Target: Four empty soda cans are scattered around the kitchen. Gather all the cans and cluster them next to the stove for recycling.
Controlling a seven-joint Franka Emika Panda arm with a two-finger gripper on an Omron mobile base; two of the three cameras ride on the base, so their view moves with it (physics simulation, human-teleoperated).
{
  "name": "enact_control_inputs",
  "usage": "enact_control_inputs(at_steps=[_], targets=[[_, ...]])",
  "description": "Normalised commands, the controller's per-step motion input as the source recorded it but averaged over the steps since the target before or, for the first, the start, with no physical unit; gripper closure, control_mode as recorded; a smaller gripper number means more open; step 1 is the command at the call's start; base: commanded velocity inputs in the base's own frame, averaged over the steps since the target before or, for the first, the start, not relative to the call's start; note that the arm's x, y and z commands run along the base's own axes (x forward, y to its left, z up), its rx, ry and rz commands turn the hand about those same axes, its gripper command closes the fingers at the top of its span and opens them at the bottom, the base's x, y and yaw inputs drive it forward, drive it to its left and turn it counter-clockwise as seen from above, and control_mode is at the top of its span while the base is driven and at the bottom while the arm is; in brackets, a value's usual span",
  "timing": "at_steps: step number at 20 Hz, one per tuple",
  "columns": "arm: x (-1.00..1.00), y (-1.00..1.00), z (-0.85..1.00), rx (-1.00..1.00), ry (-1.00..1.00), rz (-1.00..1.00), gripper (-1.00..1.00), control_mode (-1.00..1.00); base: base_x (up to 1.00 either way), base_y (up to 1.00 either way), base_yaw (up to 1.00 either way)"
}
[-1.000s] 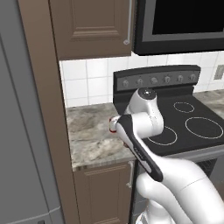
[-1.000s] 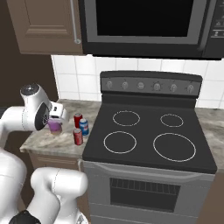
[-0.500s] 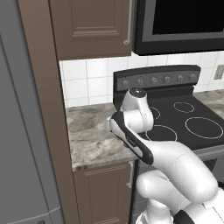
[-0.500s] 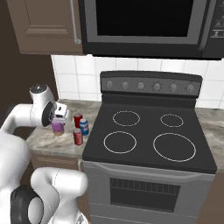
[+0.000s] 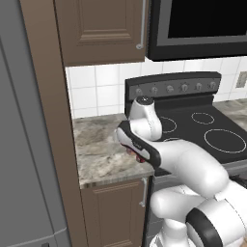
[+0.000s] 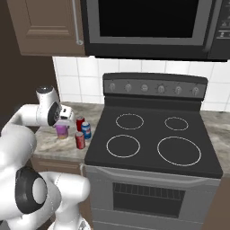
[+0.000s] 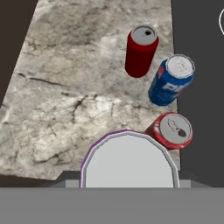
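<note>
You are hovering beside the stove (image 6: 152, 143) over the bench (image 7: 65, 87), fingers clamped on the pink-purple can (image 7: 129, 159) at bottom centre. It is crowding the nearest red can (image 7: 171, 131); lowering carelessly risks toppling that, then the blue can (image 7: 171, 81).

The purple can (image 7: 129, 159) is cut off at the hand view's bottom, its body hidden beneath its lid. In the left base view, the cans are mostly hidden behind the arm. The gripper's fingertips cannot be made out.
</note>
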Motion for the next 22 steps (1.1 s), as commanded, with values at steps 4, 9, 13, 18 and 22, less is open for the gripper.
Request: enact_control_inputs(at_steps=[4, 9, 13, 18, 22], targets=[[0.2, 0.06, -0.29, -0.02, 0.01, 0.0, 1.0, -1.0, 0.0, 0.0, 0.0], [0.24, 0.07, -0.24, -0.01, 0.0, 0.0, 1.0, -1.0, 0.0, 0.0, 0.0], [0.23, 0.01, -0.23, -0.01, 0.0, 0.0, 1.0, -1.0, 0.0, 0.0, 0.0], [0.24, 0.0, -0.26, 0.0, 0.0, 0.0, 1.0, -1.0, 0.0, 0.0, 0.0], [0.26, 0.02, -0.24, 0.0, 0.0, 0.0, 1.0, -1.0, 0.0, 0.0, 0.0]])
